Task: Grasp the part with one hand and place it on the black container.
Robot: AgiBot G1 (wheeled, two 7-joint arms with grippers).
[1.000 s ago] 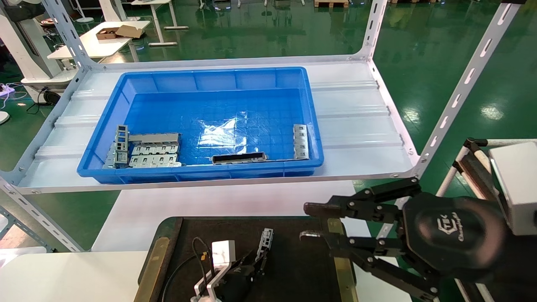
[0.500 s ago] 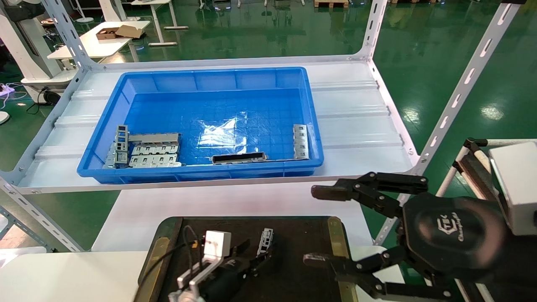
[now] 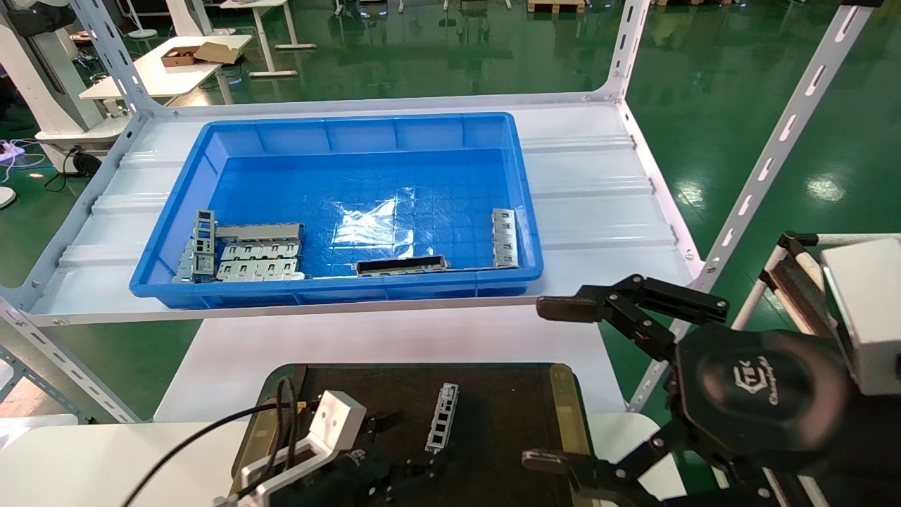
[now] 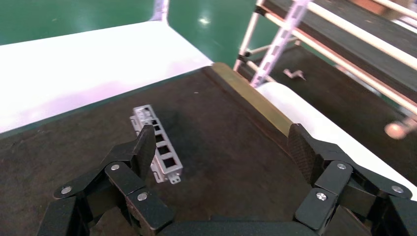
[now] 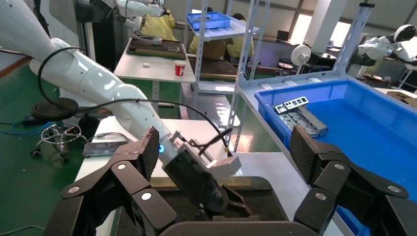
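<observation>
On the white shelf behind the black container, the blue bin is sitting with a few grey stamped plates and a dark strip along its near wall. Nearer than that bin, the black container is lying on the white table, its olive-gold rim showing in the left wrist view. To the right of the container, the right gripper is hovering above the table edge with its jaws spread wide and nothing between them; it looks idle. At the container's near edge, the left gripper is raised well above the dark floor, jaws spread apart and gripping nothing, both fingers well clear of the part. Smallest of all, the part is lying flat on the container's floor, its square cutouts facing up, free of both grippers.

Judging from this, the placing step is being finished: the part appears released onto the container. The next move probably calls for drawing the raised left gripper back to the left, away from the container.
</observation>
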